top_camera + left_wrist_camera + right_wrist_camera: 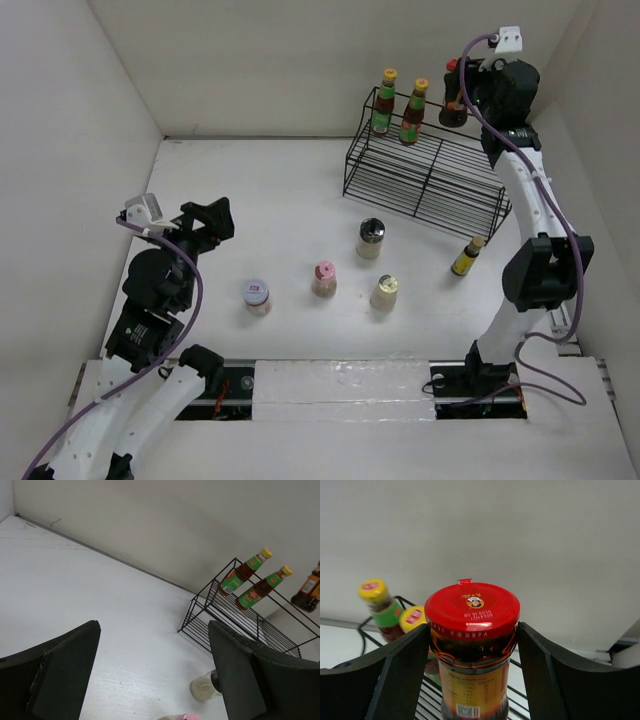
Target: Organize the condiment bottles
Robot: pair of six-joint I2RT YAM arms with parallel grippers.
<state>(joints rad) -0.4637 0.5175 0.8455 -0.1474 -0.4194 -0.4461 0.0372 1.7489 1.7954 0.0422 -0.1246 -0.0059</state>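
The right gripper [472,652] is seen closed on the red-lidded jar [471,630], its two fingers pressed against the glass just under the lid. The jar is held upright over the middle of the upper tier of the black wire rack [425,180], beside the two yellow-capped sauce bottles [384,105] [412,113], which stand on that same tier. Whether the jar's base rests on the wire cannot be told.

The left gripper [155,680] is spread wide with nothing between its fingers; it is held above the left part of the counter [250,190], well apart from every bottle.

Five other containers are found upright on the counter in front of the rack. The grey-capped shaker [371,238] is placed nearest the rack's front edge. The pink-capped shaker [323,279] and the cream-capped shaker [384,292] are set near each other, closer to the arm bases. The white-lidded jar [257,296] is set to the left of the pink one. The small yellow-brown bottle [467,257] is placed by the rack's right front corner, near the right arm.
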